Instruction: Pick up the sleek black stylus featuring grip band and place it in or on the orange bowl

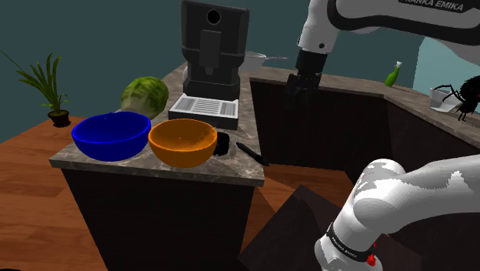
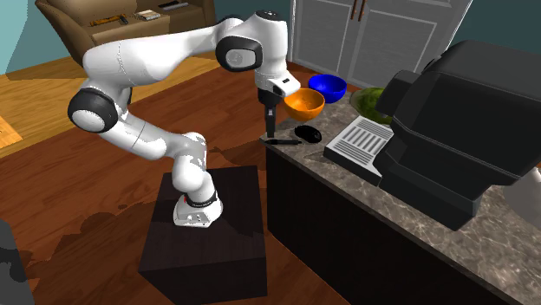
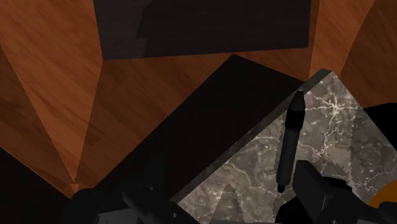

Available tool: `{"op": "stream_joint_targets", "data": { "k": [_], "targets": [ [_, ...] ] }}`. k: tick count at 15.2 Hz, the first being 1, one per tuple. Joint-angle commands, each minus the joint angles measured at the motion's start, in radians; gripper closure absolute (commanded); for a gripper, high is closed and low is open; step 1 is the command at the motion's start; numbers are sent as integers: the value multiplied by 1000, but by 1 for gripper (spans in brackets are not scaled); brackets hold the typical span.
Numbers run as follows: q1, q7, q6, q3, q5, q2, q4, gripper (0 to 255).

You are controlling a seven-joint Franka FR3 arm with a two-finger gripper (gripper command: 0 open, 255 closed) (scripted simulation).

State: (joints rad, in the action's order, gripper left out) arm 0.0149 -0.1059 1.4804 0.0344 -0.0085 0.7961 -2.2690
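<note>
The black stylus [image 3: 287,143] lay on the marbled tabletop [image 3: 334,124] close to its edge, its tip pointing away from the fingers [image 3: 316,188], which stood apart with the stylus just inside one of them, untouched. A sliver of orange bowl [image 3: 387,193] showed beside that finger. Past the tabletop's corner lay the wooden floor [image 3: 57,76].

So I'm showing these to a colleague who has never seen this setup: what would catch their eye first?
Probably the two bright bowls side by side on the stone-patterned counter: the orange bowl beside the blue bowl, with a big black coffee machine behind them. Then the white arm, its gripper hanging open over the counter's corner, close above the thin black stylus lying near the edge.
</note>
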Motion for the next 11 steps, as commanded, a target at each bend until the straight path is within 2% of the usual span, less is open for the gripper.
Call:
{"op": "stream_joint_targets", "data": {
  "k": [1,11],
  "targets": [
    [0,0,0,0,0,0,0,0],
    [52,-103,280,-89,119,-151,-148,0]
  ]
}}
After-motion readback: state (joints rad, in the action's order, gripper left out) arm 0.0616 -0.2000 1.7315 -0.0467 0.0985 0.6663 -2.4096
